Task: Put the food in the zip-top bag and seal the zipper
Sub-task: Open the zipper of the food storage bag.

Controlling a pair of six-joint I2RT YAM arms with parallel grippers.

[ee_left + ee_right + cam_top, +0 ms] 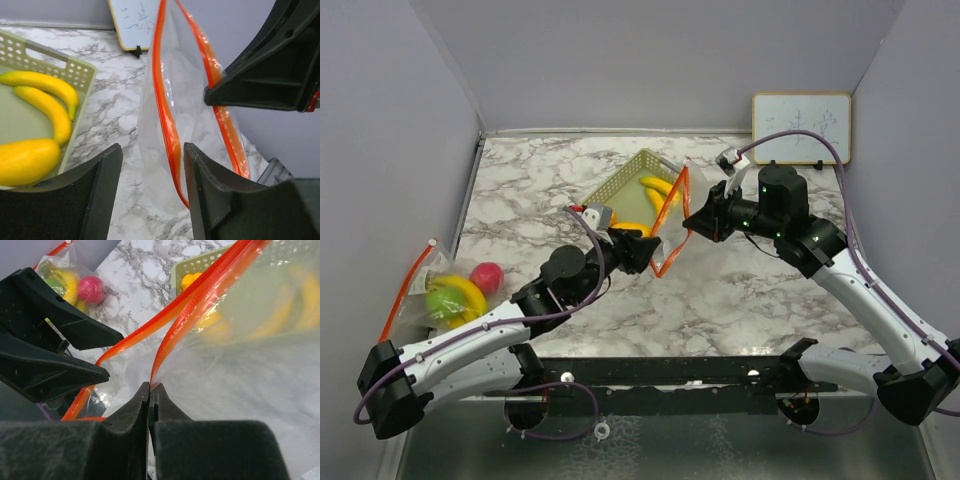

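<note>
A clear zip-top bag (pixel 670 222) with an orange zipper hangs upright between my grippers, its mouth open. My right gripper (pixel 696 224) is shut on one lip of the bag (pixel 240 355), pinching the zipper at its fingertips (pixel 151 390). My left gripper (pixel 645 250) is open, and the other orange lip (pixel 170 145) runs between its fingers (pixel 100 190) untouched. Yellow bananas (pixel 658 188) and an orange-yellow fruit (pixel 25 160) lie in the pale green basket (pixel 616 186). A red apple (pixel 486 275), a lime and a banana (pixel 458 296) sit in a second bag at the left.
A small whiteboard (pixel 801 128) leans on the back wall at the right. Grey walls close the table on three sides. The basket (pixel 75 70) stands just behind the held bag.
</note>
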